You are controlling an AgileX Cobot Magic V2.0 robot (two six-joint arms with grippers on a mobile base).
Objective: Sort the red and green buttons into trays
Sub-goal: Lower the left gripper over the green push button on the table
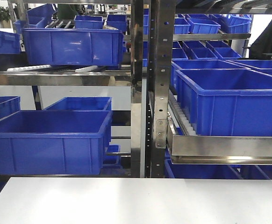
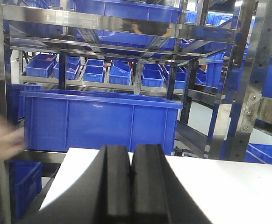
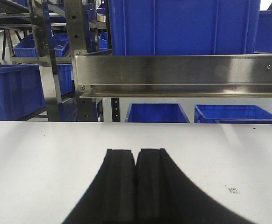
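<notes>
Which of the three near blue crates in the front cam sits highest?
The upper-left crate, on the upper shelf; the lower-left crate and the right crate both sit lower.

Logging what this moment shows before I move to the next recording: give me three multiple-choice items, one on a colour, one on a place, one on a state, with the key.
1. The table top is: A white; B green; C red.
2. The crates sit: A on the table; B on the racks beyond it; C in a pincer.
3. The left pincer and right pincer are: A wide open; B shut, holding nothing; C shut on a button.

Key: 1 A, the top shows plain white in every view. 2 B, the crates stand on steel shelves, none on the table. 3 B, in each wrist view the fingers meet with nothing between them.
</notes>
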